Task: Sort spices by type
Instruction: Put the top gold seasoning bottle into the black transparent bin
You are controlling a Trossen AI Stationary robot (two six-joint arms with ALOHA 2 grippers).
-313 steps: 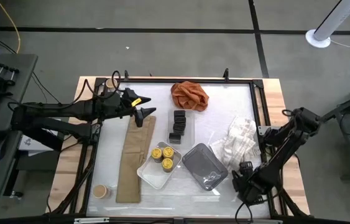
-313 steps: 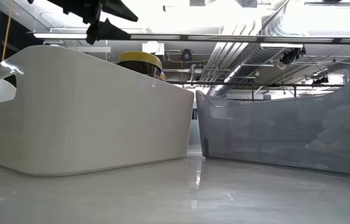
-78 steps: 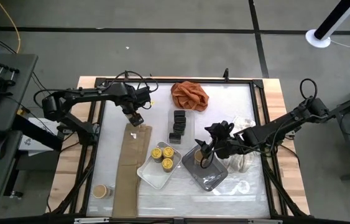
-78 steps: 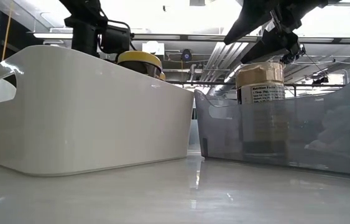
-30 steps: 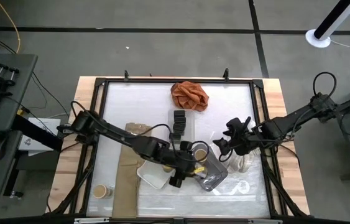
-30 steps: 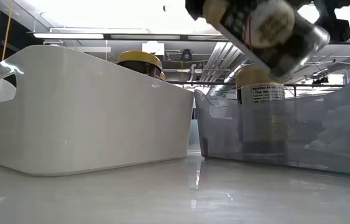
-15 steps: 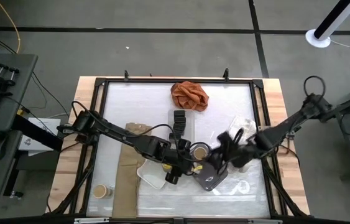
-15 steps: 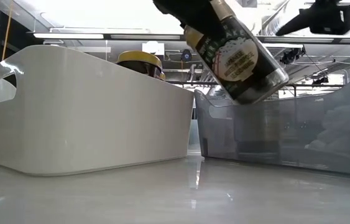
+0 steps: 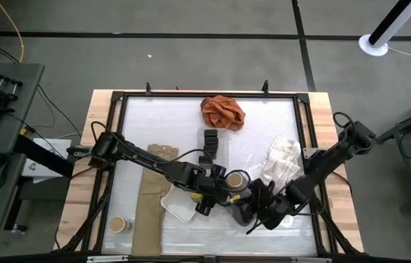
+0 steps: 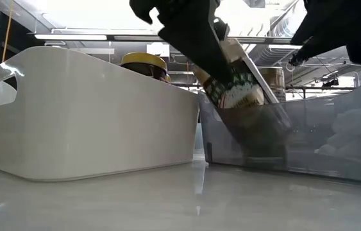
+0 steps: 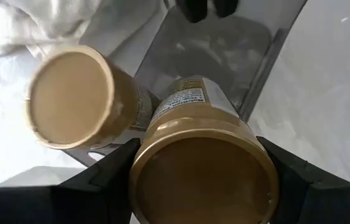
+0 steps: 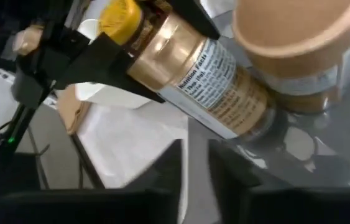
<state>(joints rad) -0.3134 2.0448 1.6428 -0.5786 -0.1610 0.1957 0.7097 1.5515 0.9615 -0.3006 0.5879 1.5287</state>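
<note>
Left gripper (image 9: 223,193) reaches across the table (image 9: 263,117) to about 5 o'clock of its centre, fingers clamped on a tan-lidded jar (image 11: 202,165) — jar tilted, base angled down into the grey tray (image 9: 243,212), lid end toward the wrist. In the low view the held jar (image 10: 241,96) leans over the tray's near wall (image 10: 308,147). A second tan-lidded jar (image 11: 75,99) stands inside the same tray, just beside the held one; from the left wrist view they look to touch at the sides, cannot tell for certain. Right gripper (image 9: 260,212) sits at the tray's 4 o'clock edge, close to both jars, its fingers parted and holding nothing. White tray (image 9: 179,204) lies at 9 o'clock of the grey one, partly hidden by the left arm; a yellow-lidded jar (image 10: 143,62) shows above its rim in the low view. Black boxes (image 9: 211,142) stacked at table centre, close to both trays. Third tan-lidded jar (image 9: 118,223) alone near the table's 7 o'clock corner, beside the tan paper strip (image 9: 150,197). Orange cloth (image 9: 222,112) at 12 o'clock; crumpled white cloth (image 9: 282,157) at 3 o'clock.
</note>
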